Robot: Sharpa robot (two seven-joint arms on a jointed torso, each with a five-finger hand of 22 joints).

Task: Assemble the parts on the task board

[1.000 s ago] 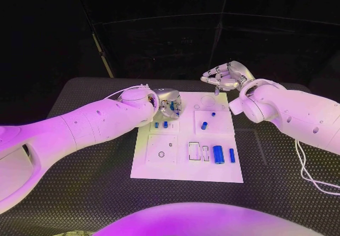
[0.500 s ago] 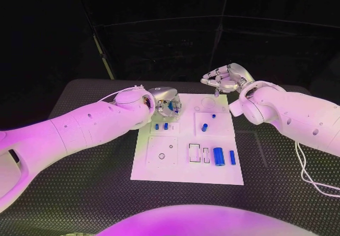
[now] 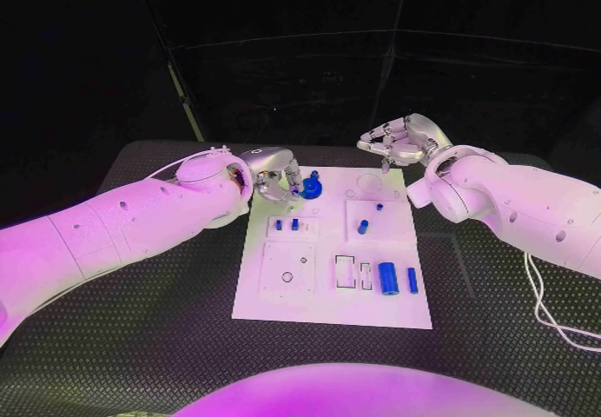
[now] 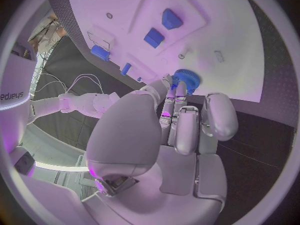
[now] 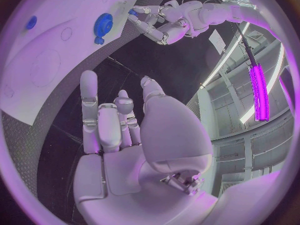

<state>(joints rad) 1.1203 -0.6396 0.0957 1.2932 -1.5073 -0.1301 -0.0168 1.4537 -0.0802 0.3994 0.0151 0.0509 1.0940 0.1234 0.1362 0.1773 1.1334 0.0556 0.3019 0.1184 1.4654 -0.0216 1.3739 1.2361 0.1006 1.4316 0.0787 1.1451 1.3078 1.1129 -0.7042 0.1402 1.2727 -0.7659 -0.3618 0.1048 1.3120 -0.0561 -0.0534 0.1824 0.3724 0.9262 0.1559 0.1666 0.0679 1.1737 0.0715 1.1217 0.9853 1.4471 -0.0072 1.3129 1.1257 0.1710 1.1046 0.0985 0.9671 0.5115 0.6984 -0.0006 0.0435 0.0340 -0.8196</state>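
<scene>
Left hand (image 3: 274, 181) pinches a small blue part (image 3: 311, 186) in its fingers; lower it squarely onto the board (image 3: 313, 295). Right hand (image 3: 403, 139) empty, fingers apart.

One white task board (image 3: 328, 300) on the table. Blue parts on it, counting: one round gear-like piece (image 3: 309, 187) at the far end with a small one beside it, two small ones (image 3: 287, 224) side by side, two more (image 3: 371, 216) on the raised plate, and two long ones (image 3: 397, 277) nearer the robot. Nine blue parts, counting the one in the left hand. Two hands, left (image 3: 272, 179) and right (image 3: 399, 139).
</scene>
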